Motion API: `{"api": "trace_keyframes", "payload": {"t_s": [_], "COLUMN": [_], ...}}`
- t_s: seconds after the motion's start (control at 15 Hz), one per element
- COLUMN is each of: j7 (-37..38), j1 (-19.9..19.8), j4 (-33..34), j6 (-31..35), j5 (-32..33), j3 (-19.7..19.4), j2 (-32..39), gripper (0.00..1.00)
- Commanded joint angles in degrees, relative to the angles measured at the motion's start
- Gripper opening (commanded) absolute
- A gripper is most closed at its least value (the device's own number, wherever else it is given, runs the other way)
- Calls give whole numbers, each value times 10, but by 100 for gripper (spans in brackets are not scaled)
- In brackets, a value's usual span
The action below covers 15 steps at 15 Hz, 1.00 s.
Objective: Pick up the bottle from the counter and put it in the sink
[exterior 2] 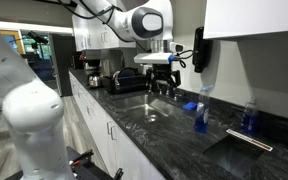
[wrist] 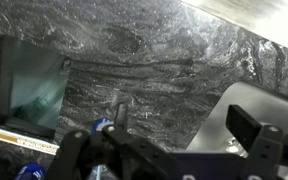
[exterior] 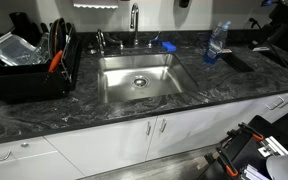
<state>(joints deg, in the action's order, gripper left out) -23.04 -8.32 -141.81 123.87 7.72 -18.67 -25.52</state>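
The bottle (exterior: 216, 42) is clear plastic with a blue tint and stands upright on the dark marble counter, to the side of the steel sink (exterior: 174, 88). It also shows in an exterior view (exterior 2: 201, 110). My gripper (exterior 2: 161, 86) hangs over the counter beside the sink, close to the bottle. In the wrist view the gripper (wrist: 182, 118) is open and empty above the counter, with the sink's corner (wrist: 216, 128) under its right finger. A blue cap (wrist: 102, 126) shows behind the left finger, likely the bottle's top.
A black dish rack (exterior: 24, 62) with a container stands at one end of the counter. A faucet (exterior: 134, 20) and a blue sponge (exterior: 168, 45) sit behind the sink. A dark opening in the counter (exterior: 239, 62) lies beside the bottle. A second blue bottle (exterior 2: 249, 115) stands by the wall.
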Motion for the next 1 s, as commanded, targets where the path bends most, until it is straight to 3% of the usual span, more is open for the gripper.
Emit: {"api": "trace_keyframes", "payload": {"t_s": [0.0, 0.6, 0.93], "j7": [-88, -316, -316], "j1": [21, 46, 47], "j4": [30, 25, 22], "j6": [75, 254, 363], "j5": [-57, -226, -281], "j3": [-33, -65, -61], "j2": [68, 127, 171], "gripper": [100, 100, 100]}}
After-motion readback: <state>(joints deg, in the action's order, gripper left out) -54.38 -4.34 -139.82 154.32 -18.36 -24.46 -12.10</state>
